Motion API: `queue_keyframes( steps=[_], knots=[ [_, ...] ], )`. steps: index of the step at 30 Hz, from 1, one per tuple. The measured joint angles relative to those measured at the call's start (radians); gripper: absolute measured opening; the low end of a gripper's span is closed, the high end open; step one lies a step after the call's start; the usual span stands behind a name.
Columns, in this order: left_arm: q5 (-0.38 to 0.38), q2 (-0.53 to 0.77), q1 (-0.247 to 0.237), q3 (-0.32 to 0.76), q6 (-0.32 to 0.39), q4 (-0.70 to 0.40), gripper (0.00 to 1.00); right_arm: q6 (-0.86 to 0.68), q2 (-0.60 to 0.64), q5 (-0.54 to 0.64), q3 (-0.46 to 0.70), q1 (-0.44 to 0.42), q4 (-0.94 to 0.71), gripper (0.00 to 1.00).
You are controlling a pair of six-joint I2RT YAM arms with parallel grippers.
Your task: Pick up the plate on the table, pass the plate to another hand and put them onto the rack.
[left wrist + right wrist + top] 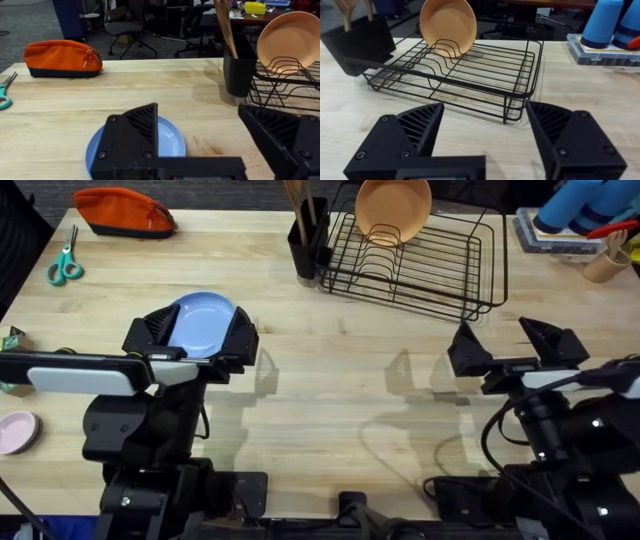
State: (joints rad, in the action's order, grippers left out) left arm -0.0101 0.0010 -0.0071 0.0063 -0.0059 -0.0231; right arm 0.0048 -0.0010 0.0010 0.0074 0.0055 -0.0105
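The light-blue plate (pixel 205 320) lies flat on the wooden table (pixel 340 390), left of centre. My left gripper (pixel 197 340) hovers over it, open, one finger on each side of the plate as seen from above. In the left wrist view the plate (pixel 171 141) sits partly under one black finger (pixel 132 135), and the left gripper (pixel 205 132) holds nothing. My right gripper (pixel 508 348) is open and empty at the right, just in front of the black wire rack (pixel 430 265). The right wrist view shows the right gripper (pixel 482 132) facing the rack (pixel 480 70).
An orange-tan dish (pixel 392 205) stands in the rack's far slots. A black utensil holder (pixel 308 245) with wooden tools stands left of the rack. An orange pouch (pixel 125 212) and scissors (pixel 65 265) lie far left, a pink dish (pixel 15 432) near left, blue items (pixel 585 210) far right.
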Motion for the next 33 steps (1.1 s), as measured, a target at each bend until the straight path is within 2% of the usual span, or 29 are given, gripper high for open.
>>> queue_keyframes(
  steps=[15, 21, 22, 24, 25, 27, 28, 30, 31, 33],
  knots=[
    [0.0, 0.0, 0.0, 0.003, 0.0, 0.0, 0.992, -0.002, 0.0, 0.012, 0.008, 0.0, -0.022, 0.993],
    [0.024, 0.011, 0.0, 0.085, 0.0, -0.094, 0.991, -0.007, 0.001, 0.014, 0.108, 0.0, -0.194, 0.993],
    [0.056, 0.052, 0.0, 0.171, 0.0, -0.117, 0.991, -0.017, 0.024, 0.014, 0.207, 0.0, -0.271, 0.993],
    [0.07, 0.094, 0.0, 0.228, 0.001, -0.126, 0.991, -0.021, 0.055, 0.014, 0.285, 0.0, -0.31, 0.993],
    [0.086, 0.183, 0.0, 0.328, 0.003, -0.163, 0.991, -0.03, 0.124, 0.014, 0.4, 0.0, -0.358, 0.993],
    [0.089, 0.261, 0.0, 0.409, 0.004, -0.208, 0.991, -0.04, 0.187, 0.014, 0.48, 0.0, -0.391, 0.993],
    [0.089, 0.379, 0.0, 0.541, 0.006, -0.296, 0.991, -0.05, 0.301, 0.014, 0.612, 0.0, -0.442, 0.993],
    [0.089, 0.454, 0.0, 0.64, 0.007, -0.366, 0.991, -0.054, 0.381, 0.015, 0.702, 0.0, -0.471, 0.993],
    [0.089, 0.553, 0.0, 0.795, 0.008, -0.495, 0.991, -0.058, 0.502, 0.015, 0.847, 0.0, -0.534, 0.993],
    [0.089, 0.612, 0.0, 0.895, 0.013, -0.574, 0.991, -0.058, 0.577, 0.015, 0.937, 0.0, -0.578, 0.993]
  ],
)
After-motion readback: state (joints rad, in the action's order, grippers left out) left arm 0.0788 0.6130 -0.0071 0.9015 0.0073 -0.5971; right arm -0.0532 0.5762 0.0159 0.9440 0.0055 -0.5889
